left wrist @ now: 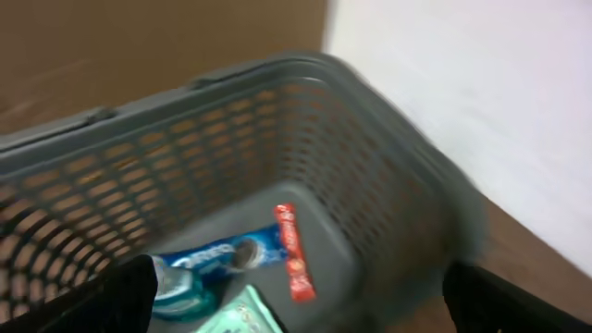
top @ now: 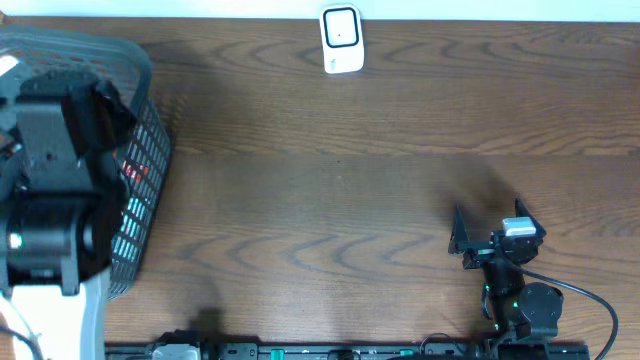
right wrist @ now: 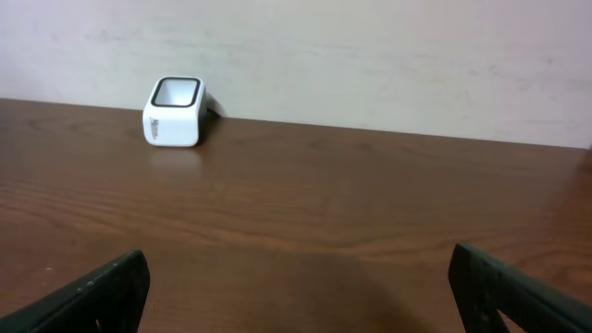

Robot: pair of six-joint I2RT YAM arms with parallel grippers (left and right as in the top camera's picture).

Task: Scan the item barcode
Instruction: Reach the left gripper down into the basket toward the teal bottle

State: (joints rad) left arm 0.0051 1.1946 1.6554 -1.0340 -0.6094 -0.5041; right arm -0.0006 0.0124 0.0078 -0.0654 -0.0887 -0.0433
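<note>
A grey mesh basket (top: pixel 148 165) stands at the table's left edge, with my left arm (top: pixel 55 200) over it. In the left wrist view, on the floor of the basket (left wrist: pixel 231 139), lie a blue Oreo pack (left wrist: pixel 227 253), a red stick pack (left wrist: pixel 294 255), a pale green packet (left wrist: pixel 248 317) and a teal item (left wrist: pixel 185 294). My left gripper (left wrist: pixel 305 301) hangs open above them, holding nothing. The white barcode scanner (top: pixel 341 40) (right wrist: pixel 173 112) stands at the table's far edge. My right gripper (top: pixel 488 230) (right wrist: pixel 301 287) is open and empty, low over the table at the front right.
A wide stretch of brown wooden table (top: pixel 320 200) lies between basket, scanner and right arm. A white wall (right wrist: pixel 370 55) rises just behind the scanner. A black rail (top: pixel 340 350) runs along the front edge.
</note>
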